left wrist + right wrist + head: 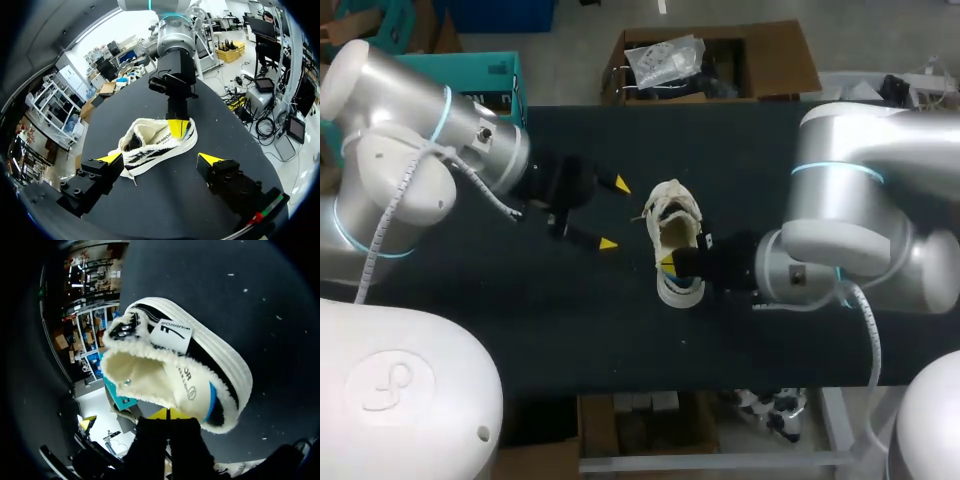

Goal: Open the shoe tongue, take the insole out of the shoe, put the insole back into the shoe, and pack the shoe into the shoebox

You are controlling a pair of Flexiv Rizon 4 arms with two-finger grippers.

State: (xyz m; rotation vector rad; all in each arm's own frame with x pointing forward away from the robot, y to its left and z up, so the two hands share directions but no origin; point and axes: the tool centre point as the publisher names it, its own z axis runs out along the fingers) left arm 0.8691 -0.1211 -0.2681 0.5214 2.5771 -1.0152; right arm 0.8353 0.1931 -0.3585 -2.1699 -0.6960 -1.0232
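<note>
A cream fleece-lined shoe (675,235) with a black-and-white striped upper stands mid-table, its toe pointing to the far side. My right gripper (668,263) reaches into the heel opening. In the right wrist view its fingertips (167,414) are pressed together at the heel end of the printed insole (187,385), just inside the fleece collar. From the left wrist view, the same right gripper (178,127) dips into the shoe (150,145) from the far side. My left gripper (613,213) hangs open just left of the shoe, holding nothing. A teal shoebox shows at the table's far left corner.
The black tabletop (520,320) runs wide to both sides of the shoe. Its front edge (650,392) lies close behind my right wrist. My left arm's bulky links (410,180) cover the table's left end.
</note>
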